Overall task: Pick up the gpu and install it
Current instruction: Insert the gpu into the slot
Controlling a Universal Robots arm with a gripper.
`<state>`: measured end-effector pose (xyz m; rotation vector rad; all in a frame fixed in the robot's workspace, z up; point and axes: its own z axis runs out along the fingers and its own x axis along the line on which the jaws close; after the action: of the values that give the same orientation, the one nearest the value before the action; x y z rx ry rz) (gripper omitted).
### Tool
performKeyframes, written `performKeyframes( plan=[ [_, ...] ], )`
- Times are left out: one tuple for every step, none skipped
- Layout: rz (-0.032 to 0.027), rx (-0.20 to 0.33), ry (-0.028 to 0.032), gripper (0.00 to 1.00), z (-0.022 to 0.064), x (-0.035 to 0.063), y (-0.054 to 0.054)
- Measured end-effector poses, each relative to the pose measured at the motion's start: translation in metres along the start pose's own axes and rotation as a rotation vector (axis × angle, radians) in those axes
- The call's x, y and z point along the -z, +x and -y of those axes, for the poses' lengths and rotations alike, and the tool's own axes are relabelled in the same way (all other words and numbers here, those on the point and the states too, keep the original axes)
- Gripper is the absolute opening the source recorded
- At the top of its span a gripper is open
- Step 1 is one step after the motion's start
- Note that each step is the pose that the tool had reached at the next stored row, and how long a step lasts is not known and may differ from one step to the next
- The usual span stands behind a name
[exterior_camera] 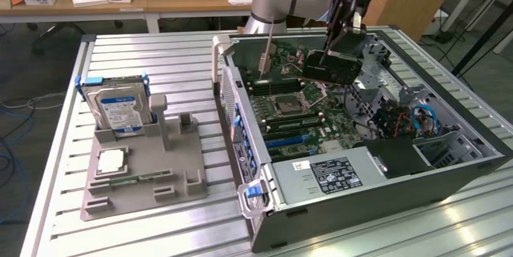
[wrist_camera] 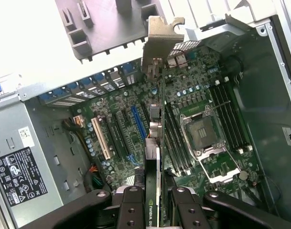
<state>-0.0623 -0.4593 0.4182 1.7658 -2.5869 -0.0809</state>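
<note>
The gpu, a black card with a silver bracket at one end, hangs above the motherboard inside the open computer case. My gripper is shut on the card's upper edge, the bracket pointing toward the exterior view's left. In the wrist view the gpu shows edge-on between my fingers, and its bracket reaches the case's rear wall. My gripper holds it over the expansion slots, beside a blue slot. The card sits clear of the board.
A grey fixture tray lies on the slatted table at the exterior view's left, holding a hard drive with a blue-white label, a processor chip and a green memory stick. The power supply fills the case's near corner. Cables lie at its right.
</note>
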Motion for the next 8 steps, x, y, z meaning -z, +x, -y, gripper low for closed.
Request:
performKeyframes(
  plan=[
    [-0.0003,0.006,-0.0001,0.26,0.0000,0.0000,0.0000],
    [-0.0005,0.011,-0.0003,0.26,0.0000,0.0000,0.0000],
    [-0.0007,0.016,-0.0003,0.26,0.0000,0.0000,0.0000],
    [-0.0010,0.021,-0.0005,0.26,0.0000,0.0000,0.0000],
    [-0.0012,0.027,-0.0006,0.26,0.0000,0.0000,0.0000],
    [-0.0015,0.032,-0.0007,0.26,0.0000,0.0000,0.0000],
    [-0.0017,0.037,-0.0008,0.26,0.0000,0.0000,0.0000],
    [-0.0020,0.042,-0.0009,0.26,0.0001,0.0000,0.0000]
  ],
)
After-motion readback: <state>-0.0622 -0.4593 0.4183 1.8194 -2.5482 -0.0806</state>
